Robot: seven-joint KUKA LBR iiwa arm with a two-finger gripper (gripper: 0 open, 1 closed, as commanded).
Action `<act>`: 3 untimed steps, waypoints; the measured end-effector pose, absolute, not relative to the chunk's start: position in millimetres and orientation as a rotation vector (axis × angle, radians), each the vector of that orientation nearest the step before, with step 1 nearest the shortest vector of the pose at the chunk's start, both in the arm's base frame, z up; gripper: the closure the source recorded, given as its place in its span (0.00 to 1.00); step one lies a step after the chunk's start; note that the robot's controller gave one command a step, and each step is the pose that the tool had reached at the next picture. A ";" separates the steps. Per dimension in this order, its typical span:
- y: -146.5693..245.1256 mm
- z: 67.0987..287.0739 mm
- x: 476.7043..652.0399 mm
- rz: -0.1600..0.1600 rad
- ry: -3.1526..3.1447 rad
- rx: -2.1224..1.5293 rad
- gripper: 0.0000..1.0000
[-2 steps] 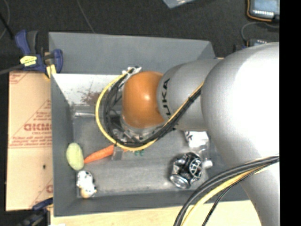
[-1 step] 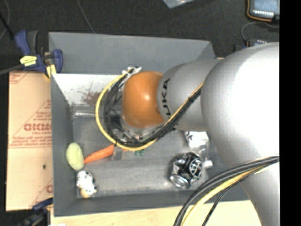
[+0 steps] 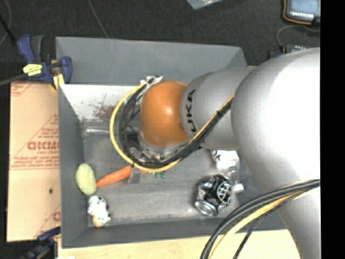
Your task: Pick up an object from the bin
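1. Gripper point(image 3: 144, 158), beneath the arm's orange dome cover point(image 3: 161, 112), hangs over the grey metal bin's point(image 3: 70, 144) middle; spread or closed, I cannot tell.
2. Slim orange carrot-shaped toy point(image 3: 114, 177) lies just left of it, touching a pale green oval lump point(image 3: 85, 178).

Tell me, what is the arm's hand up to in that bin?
Hand low, mid-bin, by orange carrot's right end. Holding anything: cannot tell. Left: green fruit, spotted toy; right: crumpled can.
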State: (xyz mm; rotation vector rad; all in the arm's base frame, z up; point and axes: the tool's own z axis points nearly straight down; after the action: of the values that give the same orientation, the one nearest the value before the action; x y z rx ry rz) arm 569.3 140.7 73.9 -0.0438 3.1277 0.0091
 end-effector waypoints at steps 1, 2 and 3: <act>140.4 84.3 568.6 0.008 3.130 -0.043 1.00; 140.6 97.1 569.5 0.010 3.127 -0.043 1.00; 140.6 105.2 570.4 0.012 3.123 -0.042 1.00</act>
State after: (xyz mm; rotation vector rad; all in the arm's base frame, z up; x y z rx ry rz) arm 570.4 140.6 105.2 -0.0415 3.1233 0.0118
